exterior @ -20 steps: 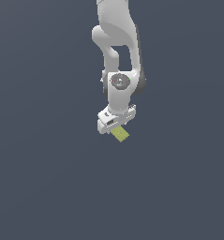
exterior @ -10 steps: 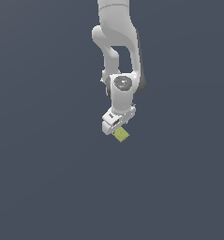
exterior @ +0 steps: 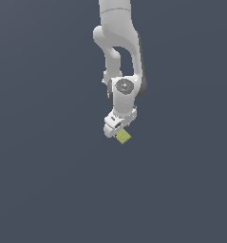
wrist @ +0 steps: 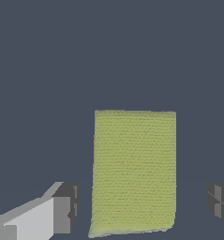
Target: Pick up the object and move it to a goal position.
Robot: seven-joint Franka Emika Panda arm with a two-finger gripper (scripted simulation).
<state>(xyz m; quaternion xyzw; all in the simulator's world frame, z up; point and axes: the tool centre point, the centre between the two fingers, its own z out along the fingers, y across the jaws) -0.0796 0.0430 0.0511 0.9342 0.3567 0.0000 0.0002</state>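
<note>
Under the gripper (exterior: 116, 133): object (wrist: 133, 171), pre-grasp step.
Jaws wide open, straddling it, fingers (wrist: 62, 208) clear of both sides, holding nothing. Next: close, then lift.

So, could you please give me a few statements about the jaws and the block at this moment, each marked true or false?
1. The yellow-green block lies between the two fingers in the wrist view. True.
2. The gripper has its jaws shut tight on the block. False: there is a visible gap on each side of the block, so the jaws are open.
3. The block carries a faint grid-like texture. True.
4. The block is wider than the spread of the jaws. False: it is narrower and fits between them.
5. A second red block sits beside it. False: only one block shows.
</note>
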